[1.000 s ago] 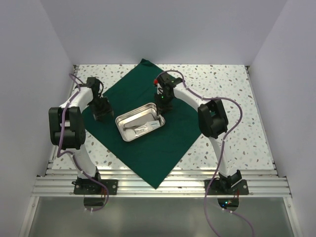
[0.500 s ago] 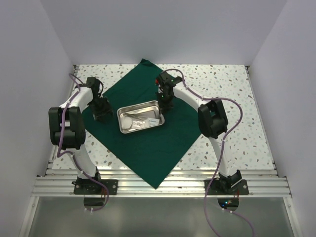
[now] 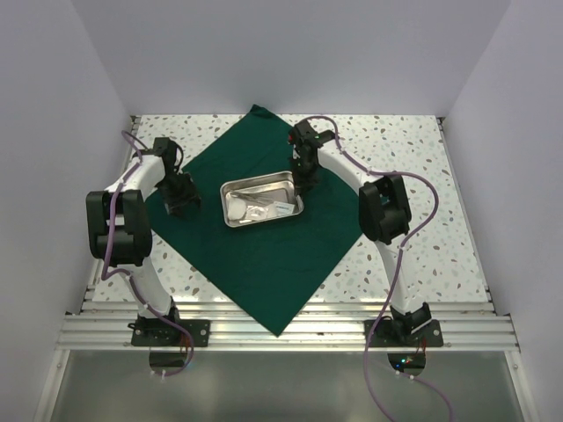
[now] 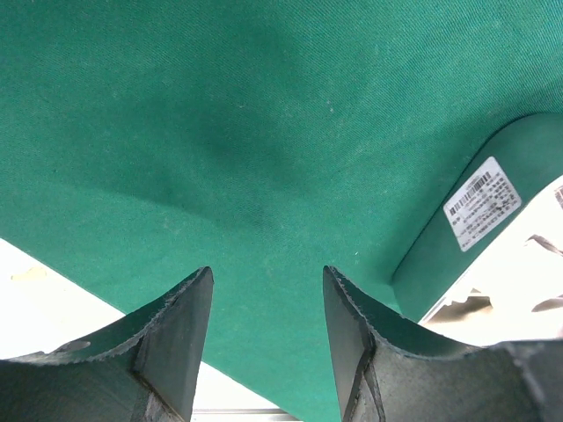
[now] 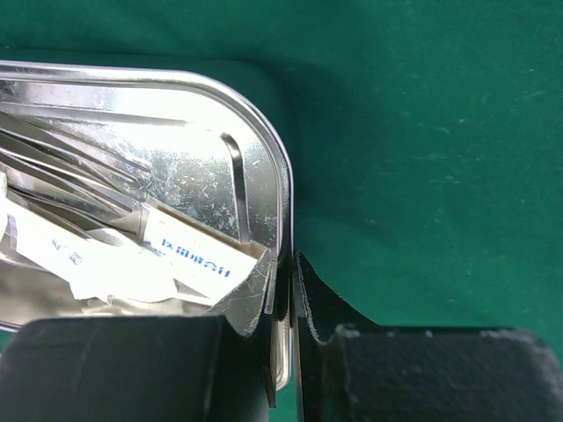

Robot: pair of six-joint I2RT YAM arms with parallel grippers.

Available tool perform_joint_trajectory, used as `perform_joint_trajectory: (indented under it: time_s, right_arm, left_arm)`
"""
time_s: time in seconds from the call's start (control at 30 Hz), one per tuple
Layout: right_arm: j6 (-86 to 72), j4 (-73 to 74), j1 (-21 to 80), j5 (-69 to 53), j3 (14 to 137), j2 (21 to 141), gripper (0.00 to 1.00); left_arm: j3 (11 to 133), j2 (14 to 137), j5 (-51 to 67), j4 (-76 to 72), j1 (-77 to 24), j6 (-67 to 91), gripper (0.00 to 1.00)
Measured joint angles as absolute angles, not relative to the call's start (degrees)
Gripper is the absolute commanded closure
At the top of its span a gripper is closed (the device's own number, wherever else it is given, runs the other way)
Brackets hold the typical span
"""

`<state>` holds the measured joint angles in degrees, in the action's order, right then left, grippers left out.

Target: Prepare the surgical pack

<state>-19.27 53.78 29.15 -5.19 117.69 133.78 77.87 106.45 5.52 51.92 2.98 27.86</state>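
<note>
Speckled table (image 3: 396, 141): green cloth (image 3: 264, 272) spread flat, loaded steel tray (image 3: 261, 198) near its centre. Right gripper (image 5: 286, 286) clamped on the tray's rim; left gripper (image 4: 264, 303) apart above the cloth. Folding not yet started.

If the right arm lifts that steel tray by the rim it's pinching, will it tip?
The steel tray looks rigid, so it likely won't bend. Held at one edge by the right gripper, it would probably tilt down away from the grip, sliding the loose instruments. The polished rim may slip too.
</note>
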Motion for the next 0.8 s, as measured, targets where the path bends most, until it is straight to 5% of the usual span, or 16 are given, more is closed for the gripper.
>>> perform_joint_trajectory:
  time_s: [0.5, 0.57, 0.6, 0.63, 0.8]
  right_arm:
    - [-18.96, 53.54, 29.06, -5.04, 117.51, 133.78, 0.9]
    - [-19.0, 53.36, 29.08, -5.02, 117.23, 133.78, 0.81]
    - [-19.03, 53.25, 29.08, -5.02, 116.99, 133.78, 0.6]
    - [-19.25, 53.32, 29.06, -4.8, 116.88, 133.78, 0.53]
    - [-18.02, 53.39, 29.06, -3.01, 116.79, 133.71, 0.34]
  left_arm:
    - [76.14, 106.45, 5.85, 51.79, 2.98, 27.83, 0.43]
    - [76.14, 106.45, 5.87, 51.75, 2.98, 27.83, 0.43]
    - [76.14, 106.45, 5.91, 51.75, 2.98, 27.83, 0.43]
    - [76.14, 106.45, 5.93, 51.72, 2.98, 27.83, 0.43]
    - [76.14, 106.45, 5.96, 51.68, 2.98, 27.75, 0.43]
